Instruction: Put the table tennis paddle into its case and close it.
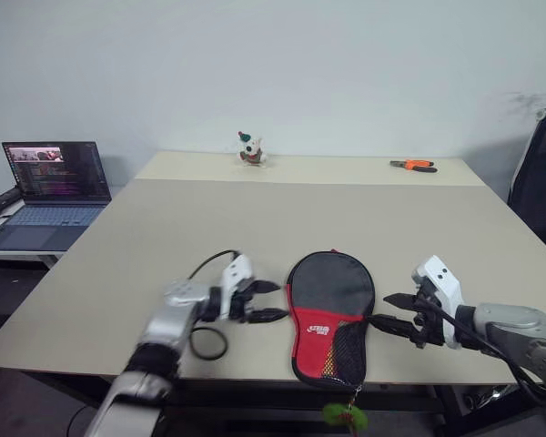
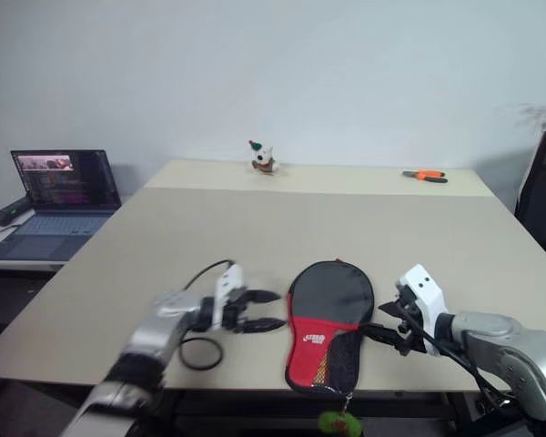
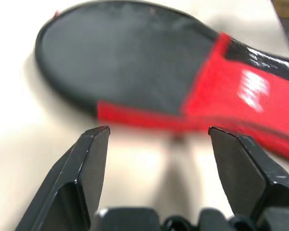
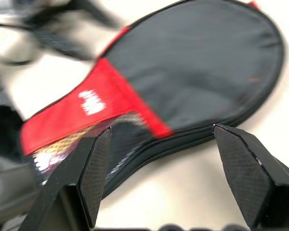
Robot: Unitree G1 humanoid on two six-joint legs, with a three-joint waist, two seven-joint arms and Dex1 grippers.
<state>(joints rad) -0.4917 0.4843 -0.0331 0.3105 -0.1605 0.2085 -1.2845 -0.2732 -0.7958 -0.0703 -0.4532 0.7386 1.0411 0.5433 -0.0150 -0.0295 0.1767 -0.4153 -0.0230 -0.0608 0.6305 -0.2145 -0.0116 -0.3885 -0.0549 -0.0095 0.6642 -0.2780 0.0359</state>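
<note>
Flanking the case (image 1: 331, 314), both claws gape, empty.

the case (image 1: 330, 314) is black across its round part, red lower down with a white logo and a dark mesh pocket, with a green tag at its end. the tabletop (image 1: 346, 214) is pale beige, and the pliers (image 1: 415, 165) have orange handles.
</note>
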